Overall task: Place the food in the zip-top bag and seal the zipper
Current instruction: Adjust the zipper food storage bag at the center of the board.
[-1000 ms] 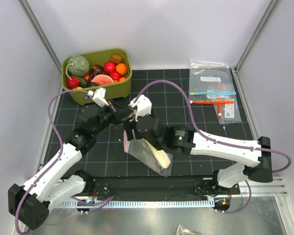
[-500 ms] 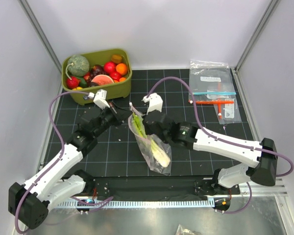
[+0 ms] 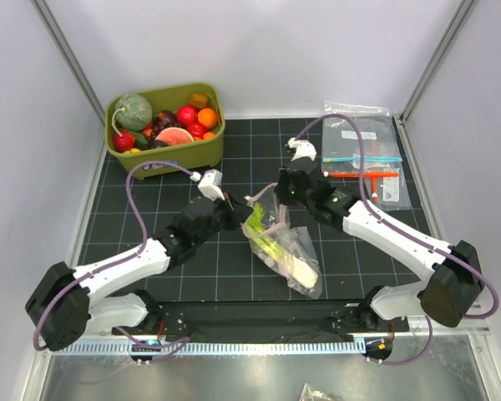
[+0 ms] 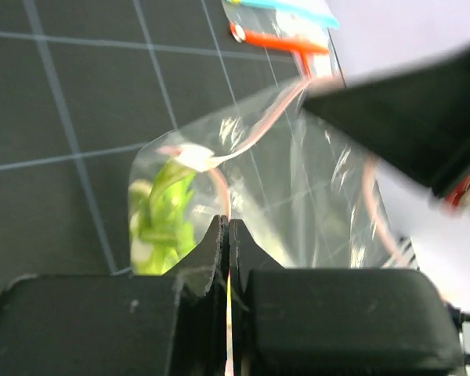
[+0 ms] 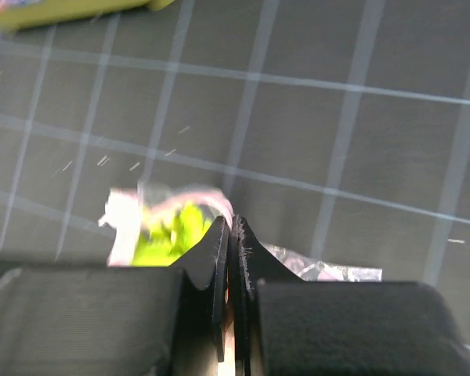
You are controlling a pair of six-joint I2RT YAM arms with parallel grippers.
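Note:
The zip-top bag (image 3: 301, 261) is held up over mid-table with a green-white leek (image 3: 271, 246) inside it. My left gripper (image 3: 236, 211) is shut on the left end of the bag's mouth, and my right gripper (image 3: 277, 195) is shut on the other end. In the left wrist view the shut gripper (image 4: 229, 223) pinches the film where the pinkish zipper (image 4: 262, 119) runs in, with the leek (image 4: 160, 223) behind. The right wrist gripper (image 5: 233, 225) is shut on the zipper (image 5: 189, 196) beside the leek (image 5: 171, 237). The rest of the food (image 3: 177, 125) sits in the bin.
The olive-green bin (image 3: 202, 152) stands at the back left, about a hand's width from the left arm. Flat clear bags with blue and orange strips (image 3: 363, 154) lie at the back right, close behind the right wrist. Metal frame posts and white walls enclose the mat.
The right gripper shut on the bag's mouth and carried it rightward and back. The left gripper came in from the left and now pinches the mouth's other end. The bag moved to the right.

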